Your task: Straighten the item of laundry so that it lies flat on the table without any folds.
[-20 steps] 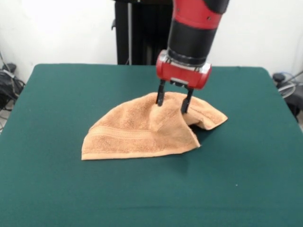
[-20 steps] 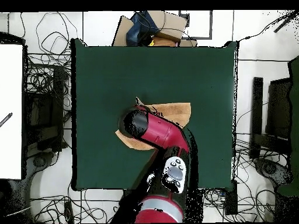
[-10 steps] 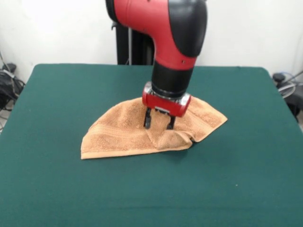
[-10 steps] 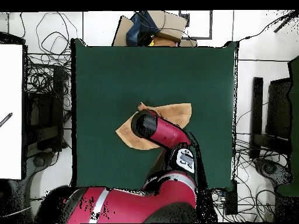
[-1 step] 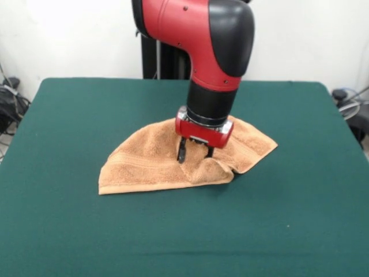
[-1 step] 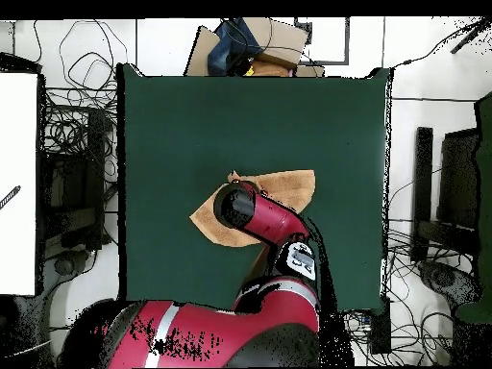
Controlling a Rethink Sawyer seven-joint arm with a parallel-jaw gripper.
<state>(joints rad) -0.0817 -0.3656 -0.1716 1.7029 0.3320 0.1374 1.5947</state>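
Observation:
The item of laundry, an orange-tan towel, lies folded over itself in the middle of the green table. A woven stripe runs along its near left part, and a raised ridge bunches at its near right edge. My gripper points straight down onto the towel's right half. It is open, with the ridge of cloth between its fingers. In the overhead view the arm covers the gripper and the towel's middle. Only the towel's ends show on the table.
Cardboard and dark clutter lie past the table's far edge in the overhead view. A white panel stands on one side, dark equipment on the other, and cables ring the table. Green cloth surrounds the towel.
The gripper came down and moved nearer to the front camera, onto the towel's right half. The cloth at the near right edge has bunched into a ridge between the fingers.

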